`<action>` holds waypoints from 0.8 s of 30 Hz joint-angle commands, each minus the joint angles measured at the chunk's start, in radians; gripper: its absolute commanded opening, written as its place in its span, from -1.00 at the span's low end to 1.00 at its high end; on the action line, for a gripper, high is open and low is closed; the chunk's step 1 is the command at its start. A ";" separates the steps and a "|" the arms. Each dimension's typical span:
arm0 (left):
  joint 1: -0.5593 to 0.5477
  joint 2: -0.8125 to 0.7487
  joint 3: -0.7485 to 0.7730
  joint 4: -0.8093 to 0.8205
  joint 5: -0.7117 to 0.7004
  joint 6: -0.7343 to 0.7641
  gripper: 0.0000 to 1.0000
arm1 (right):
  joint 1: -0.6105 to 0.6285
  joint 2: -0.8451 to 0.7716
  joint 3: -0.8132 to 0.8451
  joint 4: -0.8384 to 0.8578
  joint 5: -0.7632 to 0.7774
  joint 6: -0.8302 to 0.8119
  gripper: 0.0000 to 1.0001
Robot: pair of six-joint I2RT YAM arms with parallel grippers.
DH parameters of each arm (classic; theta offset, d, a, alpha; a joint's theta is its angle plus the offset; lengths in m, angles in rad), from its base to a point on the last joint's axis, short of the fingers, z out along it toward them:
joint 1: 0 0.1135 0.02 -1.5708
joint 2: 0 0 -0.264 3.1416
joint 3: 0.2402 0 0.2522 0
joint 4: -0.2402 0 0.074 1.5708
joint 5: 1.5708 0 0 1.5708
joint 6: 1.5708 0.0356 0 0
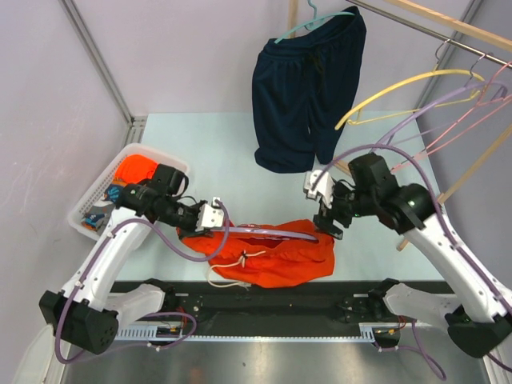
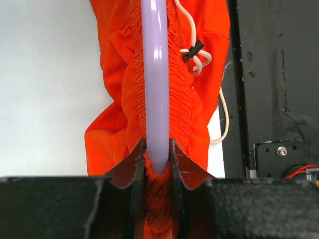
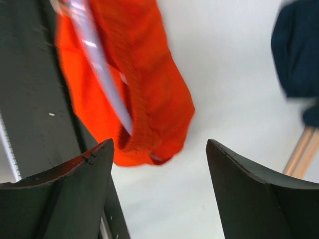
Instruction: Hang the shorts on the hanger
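Note:
The orange shorts (image 1: 280, 256) lie near the table's front edge with their gathered waistband along the lavender hanger (image 1: 264, 233). My left gripper (image 1: 216, 218) is shut on the hanger's left end and the waistband; in the left wrist view the hanger bar (image 2: 157, 84) runs out from between the jaws over the bunched orange cloth (image 2: 124, 99), with the white drawstring (image 2: 197, 55) to the right. My right gripper (image 1: 328, 210) is open just above the shorts' right end. In the right wrist view the shorts (image 3: 149, 94) and hanger bar (image 3: 102, 74) lie beyond the spread fingers (image 3: 84, 184).
Navy shorts (image 1: 308, 88) hang on a teal hanger (image 1: 320, 20) at the back. A yellow hanger (image 1: 400, 92) and other hangers hang on the metal rail (image 1: 448, 28) at right. A white basket (image 1: 112, 188) with orange cloth stands at left. A black rail (image 1: 280, 300) borders the front.

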 commanded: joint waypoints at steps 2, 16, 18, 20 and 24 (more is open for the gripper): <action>-0.003 0.028 0.102 -0.073 0.133 0.125 -1.00 | 0.058 -0.093 0.034 0.015 -0.263 -0.087 0.50; -0.040 0.052 0.101 0.021 0.123 -0.009 -1.00 | 0.287 0.013 -0.075 0.430 -0.089 0.119 0.24; -0.040 0.048 0.090 0.030 0.126 -0.024 -1.00 | 0.319 0.057 -0.071 0.475 -0.086 0.116 0.23; -0.040 0.038 0.079 0.035 0.135 -0.026 -0.99 | 0.336 0.082 -0.078 0.521 -0.088 0.111 0.19; -0.040 0.019 0.041 0.078 0.149 -0.066 -1.00 | 0.348 0.122 -0.095 0.568 -0.091 0.088 -0.08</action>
